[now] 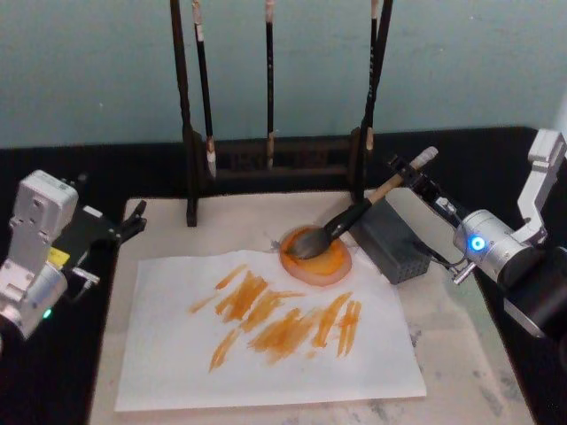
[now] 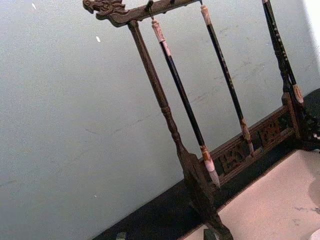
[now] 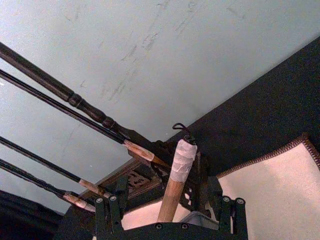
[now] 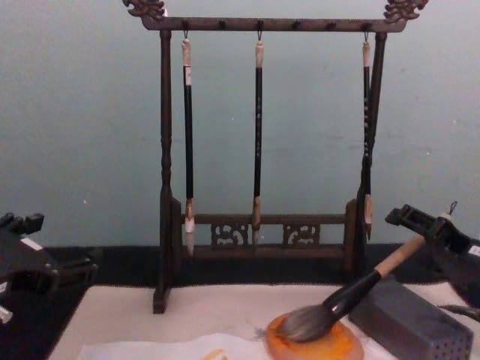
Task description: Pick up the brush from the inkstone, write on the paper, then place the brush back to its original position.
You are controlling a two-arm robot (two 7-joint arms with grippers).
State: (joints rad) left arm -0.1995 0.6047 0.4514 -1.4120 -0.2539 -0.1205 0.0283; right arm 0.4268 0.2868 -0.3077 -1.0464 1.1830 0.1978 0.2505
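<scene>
Brush [image 1: 354, 215] is laid on the inkstone [image 1: 332, 266], its handle flanked by the spread right end effector [image 3: 170, 201]; left end effector [image 1: 133, 221] is parked, open and empty.

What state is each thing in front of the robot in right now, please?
brush: bristles resting on the inkstone, handle leaning over the grey block.
inkstone: flat, under the bristles.
paper: lying flat, covered with orange strokes.
thin brushes: hanging upright from the rack.
right gripper: open, straddling the brush handle's upper end.
left gripper: parked left of the paper.
</scene>
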